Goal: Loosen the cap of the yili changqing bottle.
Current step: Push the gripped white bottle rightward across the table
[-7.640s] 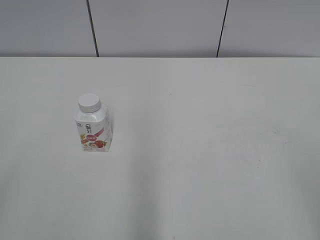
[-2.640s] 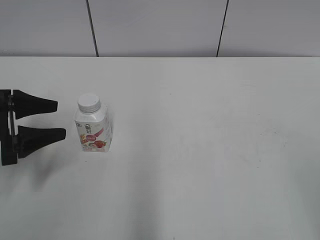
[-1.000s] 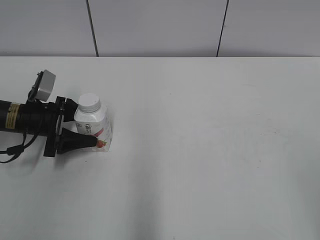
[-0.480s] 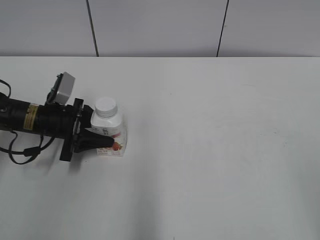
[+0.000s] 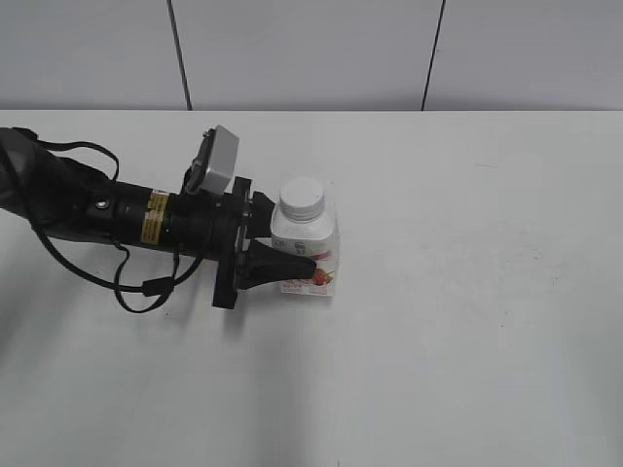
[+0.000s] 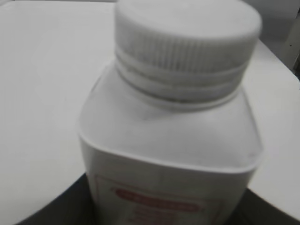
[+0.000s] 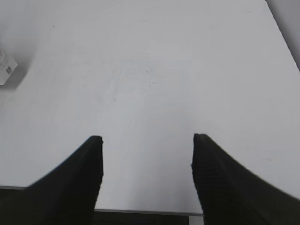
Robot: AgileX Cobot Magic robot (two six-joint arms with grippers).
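The white surface (image 5: 467,321) spread wide beneath me, with my left arm (image 5: 107,209) lying low across it from the left side, black and cabled, its grey wrist camera box (image 5: 216,159) riding on top just behind my left tool (image 5: 292,243). That tool was clamped on the lower body of the yili changqing bottle (image 5: 310,255): one dark finger (image 5: 282,266) pressed across the near face of the bottle over the pink and red label, while the opposite finger was mostly hidden behind the bottle. The bottle was held upright just off the surface right at the tip of this tool, and in my left wrist view it filled nearly everything ahead of me, the squarish white shoulder (image 6: 168,136) close and blurred, a red-edged strip of label (image 6: 159,206) low between my dark fingers (image 6: 56,206). The cap (image 5: 301,195) sat on the neck directly above my grip, untouched by either tool, its ribbed side (image 6: 187,51) plain in the wrist view. My right tool (image 7: 147,154) hung well apart from all this with its two dark fingers (image 7: 70,183) spread wide and nothing between them, only bare surface below; a small corner of a white thing (image 7: 5,70) showed far off to its left, too little of it to tell what it was.
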